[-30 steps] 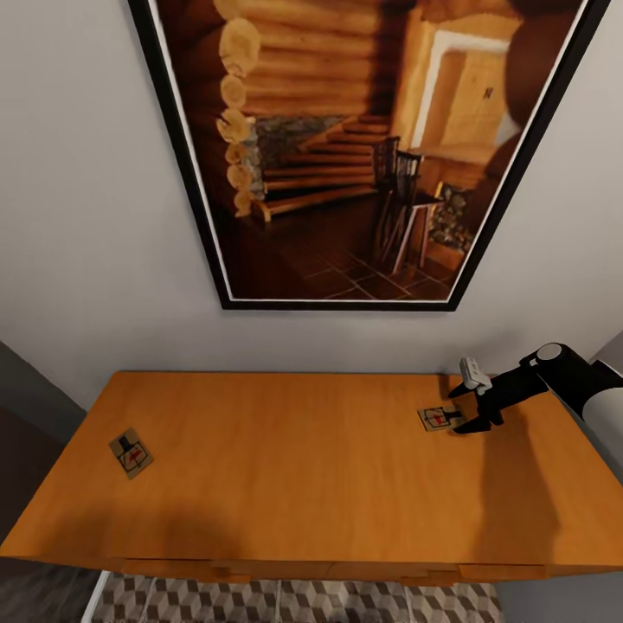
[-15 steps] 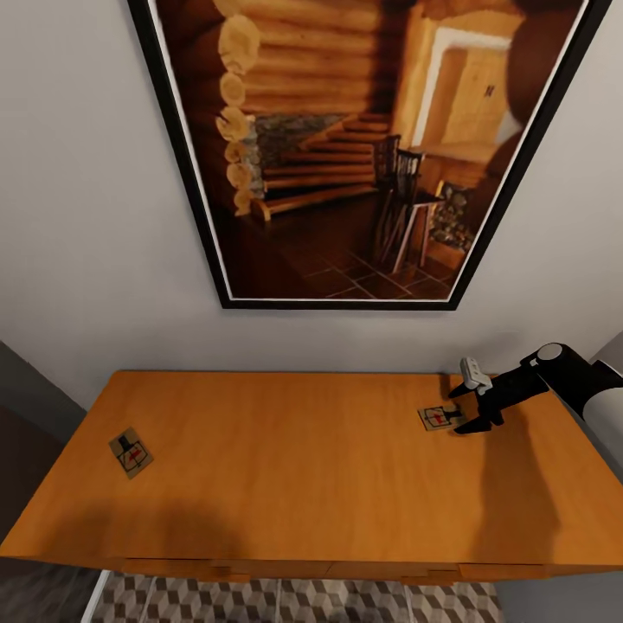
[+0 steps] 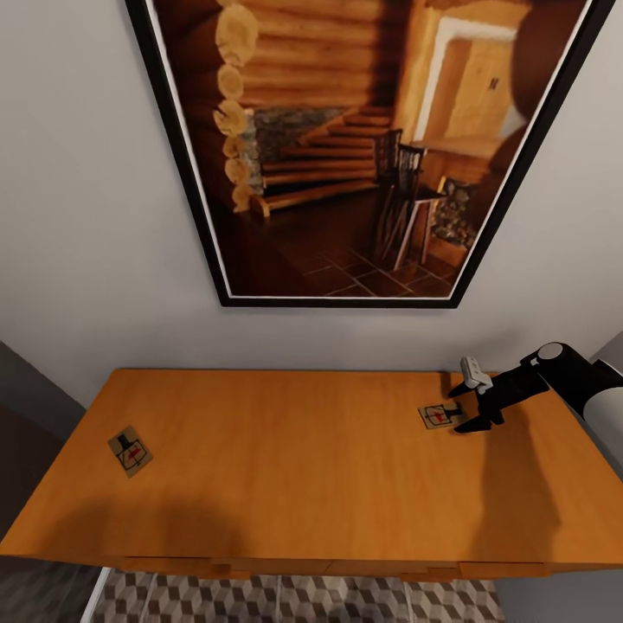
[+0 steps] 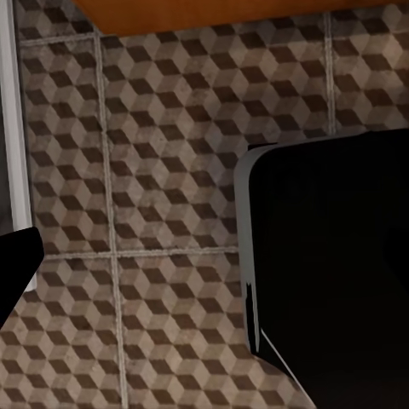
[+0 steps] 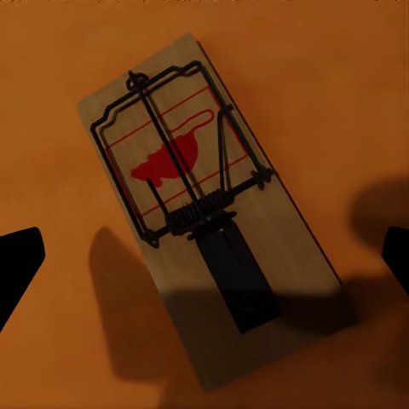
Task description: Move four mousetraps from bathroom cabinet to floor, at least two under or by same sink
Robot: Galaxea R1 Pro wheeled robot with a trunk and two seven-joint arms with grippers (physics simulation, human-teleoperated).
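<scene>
Two mousetraps lie on the orange-brown cabinet top [image 3: 294, 467]: one mousetrap [image 3: 130, 451] near its left end, another mousetrap [image 3: 439, 416] near the right back. My right gripper [image 3: 459, 412] is open at that right trap's end, one finger on each side of it. In the right wrist view the tan board with its dark wire and red spot, the mousetrap [image 5: 204, 247], lies flat between the two black fingertips [image 5: 17, 264], which stand wide apart and clear of it. The left gripper's one visible fingertip [image 4: 13, 273] hangs over the cube-patterned bathroom floor [image 4: 153, 170].
A large framed picture [image 3: 363, 147] hangs on the pale wall behind the cabinet. A strip of patterned floor [image 3: 294, 601] shows below the cabinet's front edge. The robot's dark body [image 4: 341, 256] and the cabinet's edge [image 4: 213, 13] show in the left wrist view.
The head view has shifted slightly, so the picture sits a little differently. The right gripper has barely moved and stays open at the right mousetrap.
</scene>
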